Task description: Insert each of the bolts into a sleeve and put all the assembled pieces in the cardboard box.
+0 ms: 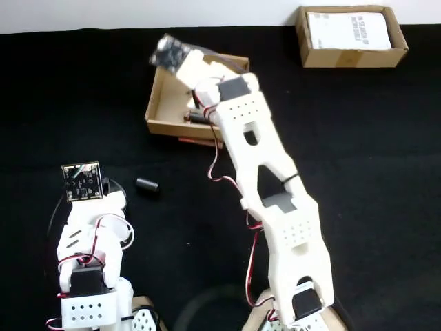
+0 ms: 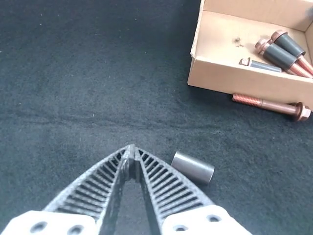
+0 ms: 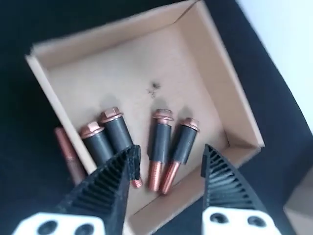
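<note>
Jaws on the left gripper (image 2: 131,149) are pressed together, tips meeting, nothing between them; it sits at the near left over the black table (image 1: 358,172). One bare sleeve (image 2: 193,167) lies on its side on the table just right of those tips, not touching them. In the high view it is right of the left arm and on the near side of the cardboard box (image 1: 165,103). Right gripper (image 3: 170,156) is half open and holds nothing, hanging over the inside of the box, its arm stretched from near right toward far left-centre. Four sleeved bolts (image 3: 160,134) lie on the box floor side by side in two pairs, copper heads and threaded ends sticking out of the dark sleeves. One bare bolt (image 2: 269,104) lies on the table outside, just beside the box's near wall and roughly parallel to it. Second box (image 1: 351,58) holding white paper (image 1: 348,29) sits at far right, well apart
</note>
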Robot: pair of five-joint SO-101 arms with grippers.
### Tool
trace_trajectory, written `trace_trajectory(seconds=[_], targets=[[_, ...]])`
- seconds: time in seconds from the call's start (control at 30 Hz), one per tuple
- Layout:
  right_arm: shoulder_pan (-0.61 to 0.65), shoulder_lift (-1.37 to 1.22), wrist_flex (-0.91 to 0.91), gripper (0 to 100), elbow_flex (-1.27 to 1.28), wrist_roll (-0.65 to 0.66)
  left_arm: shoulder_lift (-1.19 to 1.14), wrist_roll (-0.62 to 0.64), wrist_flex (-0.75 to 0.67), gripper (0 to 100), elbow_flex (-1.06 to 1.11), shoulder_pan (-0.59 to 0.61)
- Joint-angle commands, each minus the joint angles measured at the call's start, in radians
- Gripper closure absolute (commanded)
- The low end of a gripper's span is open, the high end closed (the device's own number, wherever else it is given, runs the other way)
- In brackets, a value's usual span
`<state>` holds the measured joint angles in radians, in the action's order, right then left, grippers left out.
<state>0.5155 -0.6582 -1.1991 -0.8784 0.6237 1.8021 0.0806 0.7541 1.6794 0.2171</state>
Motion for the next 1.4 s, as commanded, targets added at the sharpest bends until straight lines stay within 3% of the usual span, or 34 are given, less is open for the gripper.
trace_trajectory(seconds=[0.0, 0.17, 0.3, 0.47, 0.6, 0.8, 0.9, 1.07, 1.37], targets=[[0.007, 0.120, -0.232, 81.8, -0.145, -0.233, 0.002, -0.009, 0.002, 99, 0.016, -0.016], [0.048, 0.159, -0.570, 81.8, -0.202, -0.456, 0.002, -0.009, 0.002, 99, 0.016, -0.016], [0.065, 0.246, -0.567, 81.8, -0.061, -0.540, 0.002, -0.009, 0.002, 99, 0.016, -0.016], [0.228, 0.437, -0.567, 81.8, 0.291, -0.640, 0.007, -0.011, 0.040, 99, 0.016, -0.004], [0.367, 0.552, -0.489, 81.8, 0.544, -0.712, 0.008, -0.011, 0.051, 99, 0.016, 0.128], [0.328, 0.579, -0.170, 81.8, 0.774, -0.500, 0.008, -0.008, 0.051, 99, 0.016, 0.536], [0.300, 0.578, 0.019, 81.8, 0.852, -0.384, 0.007, -0.008, 0.054, 99, 0.016, 0.661], [0.309, 0.541, 0.278, 81.8, 0.975, -0.270, 0.008, -0.008, 0.075, 99, 0.016, 0.705], [0.369, 0.272, 0.288, 81.8, 0.780, -0.250, 0.008, -0.008, 0.075, 99, 0.016, 0.704]])
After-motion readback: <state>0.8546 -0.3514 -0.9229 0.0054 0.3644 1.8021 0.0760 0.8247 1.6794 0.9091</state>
